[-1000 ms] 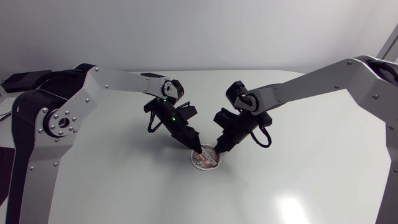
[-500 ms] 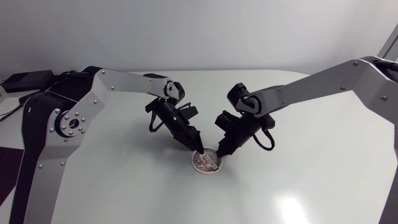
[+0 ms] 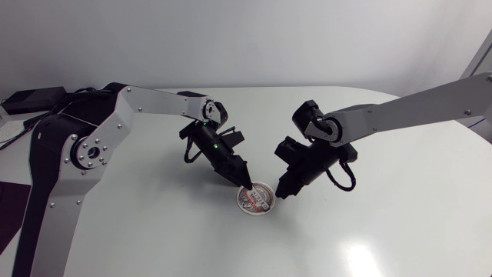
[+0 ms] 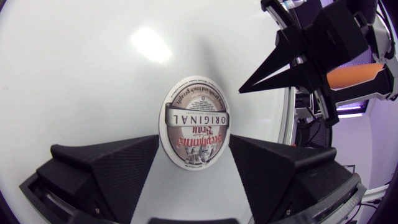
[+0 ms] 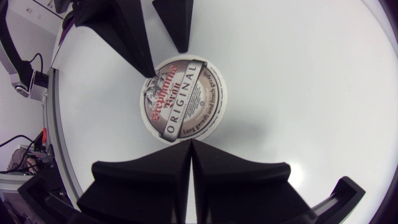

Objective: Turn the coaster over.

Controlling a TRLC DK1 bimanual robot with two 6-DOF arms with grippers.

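Observation:
The round printed coaster (image 3: 254, 198) lies flat on the white table, print side up. My left gripper (image 3: 247, 185) is tilted down at its far-left rim. In the left wrist view the coaster (image 4: 196, 122) sits between the tips of the two open fingers (image 4: 106, 168), and whether they touch it is unclear. My right gripper (image 3: 281, 192) is shut with nothing in it, its tip just off the coaster's right rim. Seen from the right wrist, the joined fingers (image 5: 155, 177) point at the near edge of the coaster (image 5: 183, 99), with the left gripper's fingertips (image 5: 134, 43) on the opposite side.
The white table (image 3: 369, 223) stretches bare around the coaster. Both arms meet over its middle, and the right gripper's wedge (image 4: 292, 62) stands close beside the left gripper.
The right arm has drawn back to the right, so its shut tip has slid from over the coaster to just off its rim. The left gripper has barely shifted.

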